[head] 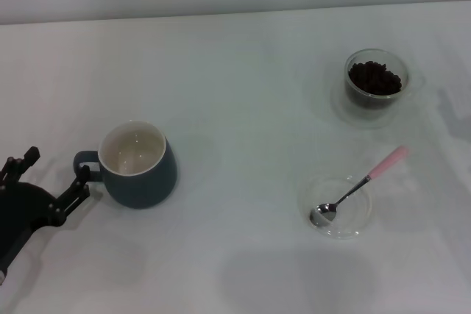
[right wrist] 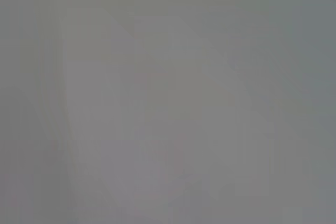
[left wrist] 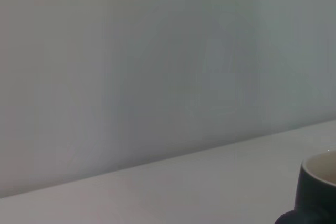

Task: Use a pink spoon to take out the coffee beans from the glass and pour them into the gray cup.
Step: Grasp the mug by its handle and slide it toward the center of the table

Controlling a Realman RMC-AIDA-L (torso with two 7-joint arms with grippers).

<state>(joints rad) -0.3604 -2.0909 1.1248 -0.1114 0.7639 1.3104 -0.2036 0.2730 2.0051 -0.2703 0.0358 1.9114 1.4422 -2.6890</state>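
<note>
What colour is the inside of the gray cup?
Cream-white inside the gray cup, and no beans in it yet; the head view shows it best.

The white table (head: 243, 71) carries the gray cup (head: 140, 167) near its left edge, the glass (head: 377, 79) far right, and a shallow clear dish (head: 338, 207) nearer the front.

No legible text, labels, brand marks, numbers or signs on any surface in the three views. The gray cup (head: 137, 166) at lower left of the head view appears unmarked on its visible side; the glass (head: 377, 79) at upper right likewise plain. Right wrist view is a featureless blur, so nothing could be read there
</note>
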